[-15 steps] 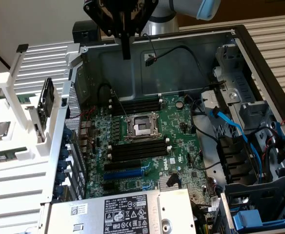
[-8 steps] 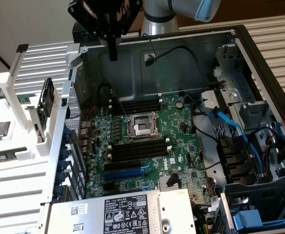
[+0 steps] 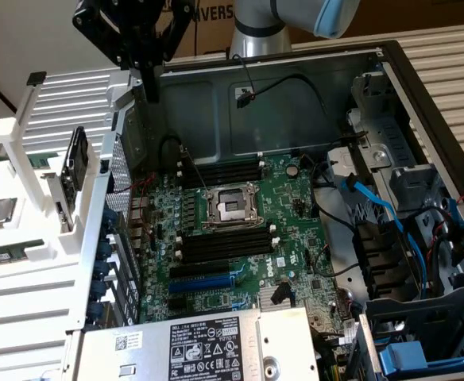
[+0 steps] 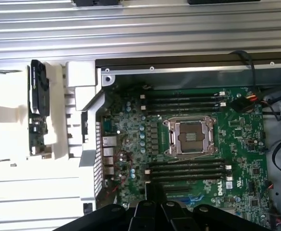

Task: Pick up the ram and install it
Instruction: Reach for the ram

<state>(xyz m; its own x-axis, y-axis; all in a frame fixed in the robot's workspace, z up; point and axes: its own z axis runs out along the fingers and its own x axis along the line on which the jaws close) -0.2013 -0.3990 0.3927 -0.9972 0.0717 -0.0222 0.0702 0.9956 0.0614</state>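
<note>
My gripper [image 4: 152,207] hangs over the open computer case [image 3: 295,87]; whether it is spread or pressed together, I cannot tell. The ram [image 3: 9,257] lies in the white rack [image 3: 25,309] outside the case, well apart from me. If I come down off-line there, I could strike the rack's posts or crack the stick.

The exterior view looks steeply down from close above the open computer case [image 3: 295,87], arm [image 3: 256,28] at twelve o'clock. The wrist view faces straight down; both share the motherboard [image 3: 295,238] [image 4: 241,159].
</note>
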